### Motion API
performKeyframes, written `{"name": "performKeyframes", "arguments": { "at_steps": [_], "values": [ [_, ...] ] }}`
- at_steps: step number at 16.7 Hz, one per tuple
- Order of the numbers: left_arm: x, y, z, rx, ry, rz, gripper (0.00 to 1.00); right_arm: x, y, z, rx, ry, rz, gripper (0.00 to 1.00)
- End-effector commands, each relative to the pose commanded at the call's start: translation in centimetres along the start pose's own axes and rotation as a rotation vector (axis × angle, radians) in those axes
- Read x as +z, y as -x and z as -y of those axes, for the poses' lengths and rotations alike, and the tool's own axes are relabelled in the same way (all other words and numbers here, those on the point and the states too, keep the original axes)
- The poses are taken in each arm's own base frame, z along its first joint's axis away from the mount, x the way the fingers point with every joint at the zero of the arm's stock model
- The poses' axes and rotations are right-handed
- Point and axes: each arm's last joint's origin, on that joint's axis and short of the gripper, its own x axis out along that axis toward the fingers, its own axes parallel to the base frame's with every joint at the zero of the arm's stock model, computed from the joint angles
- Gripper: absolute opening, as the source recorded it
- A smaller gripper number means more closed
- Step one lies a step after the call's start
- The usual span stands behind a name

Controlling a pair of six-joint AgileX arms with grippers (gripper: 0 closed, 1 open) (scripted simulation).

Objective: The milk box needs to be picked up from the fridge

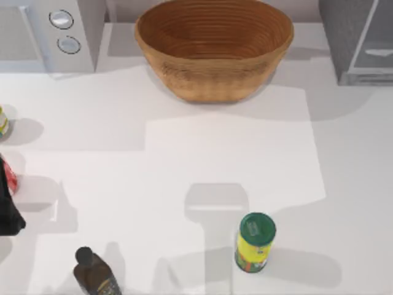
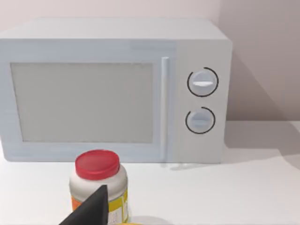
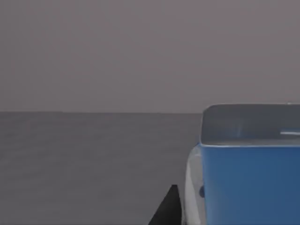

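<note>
The milk box (image 3: 248, 178) looms close in the right wrist view, showing its blue gabled top and a strip of white side. It stands on a dark grey floor with a grey wall behind. A dark part of my right gripper (image 3: 166, 211) sits just beside the carton's white edge; whether it touches is unclear. The fridge (image 1: 344, 37), dark grey and speckled with a pale door panel, stands at the table's back right corner. My left arm (image 1: 9, 218) rests at the table's left edge, and a dark part of its gripper (image 2: 91, 208) faces a red-lidded jar (image 2: 98, 185).
A woven basket (image 1: 212, 52) stands at the back centre and a light grey appliance with two dials (image 1: 64, 31) at the back left. A green-lidded yellow can (image 1: 255, 241) and a dark brown bottle (image 1: 95, 273) stand near the front edge.
</note>
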Motion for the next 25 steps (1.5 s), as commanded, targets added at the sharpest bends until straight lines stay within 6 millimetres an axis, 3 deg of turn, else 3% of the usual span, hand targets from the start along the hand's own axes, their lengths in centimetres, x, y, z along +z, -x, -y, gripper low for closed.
{"name": "performKeyframes", "arguments": {
  "at_steps": [10, 17, 22, 25],
  "values": [
    [0.0, 0.0, 0.0, 0.0, 0.0, 0.0, 1.0, 0.2, 0.1, 0.2, -0.005, -0.001, 0.0, 0.0],
    [0.0, 0.0, 0.0, 0.0, 0.0, 0.0, 1.0, 5.0, 0.0, 0.2, -0.003, -0.001, 0.001, 0.0],
    [0.0, 0.0, 0.0, 0.0, 0.0, 0.0, 1.0, 5.0, 0.3, 0.2, 0.001, -0.001, 0.003, 0.0],
    [0.0, 0.0, 0.0, 0.0, 0.0, 0.0, 1.0, 5.2, 2.2, 0.2, 0.008, 0.004, 0.007, 0.0]
  ]
}}
